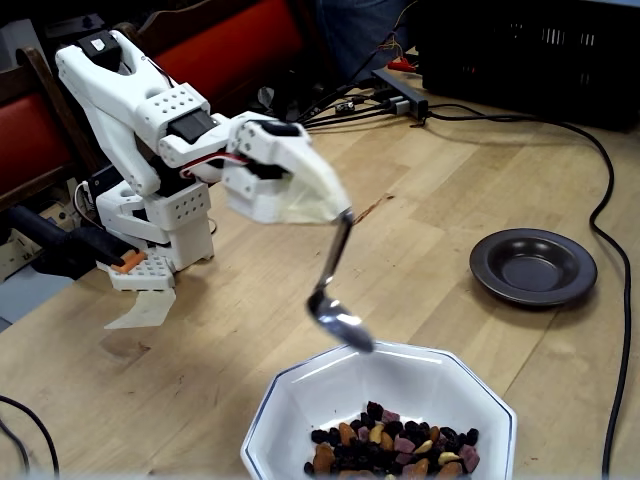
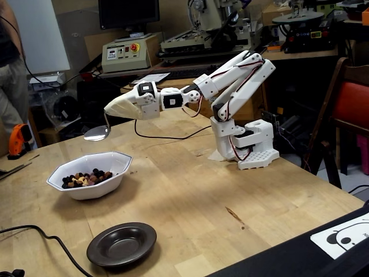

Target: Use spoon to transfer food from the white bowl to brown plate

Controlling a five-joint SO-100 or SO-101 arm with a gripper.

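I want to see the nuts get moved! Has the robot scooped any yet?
Nothing is moved yet: the brown plate is empty and the food sits in the white bowl. The spoon, fixed in the jaws, hangs empty above the bowl. All the scooping and carrying is left.

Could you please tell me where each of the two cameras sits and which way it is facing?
A fixed view: low by the white bowl, facing the arm's base; the gripper holding the spoon comes toward it, the brown plate at right.
A fixed view: across the table, side-on; the whole arm, the gripper reaching left, the spoon above the white bowl, the brown plate nearest.
Both show the food in the bowl; the plate is empty.
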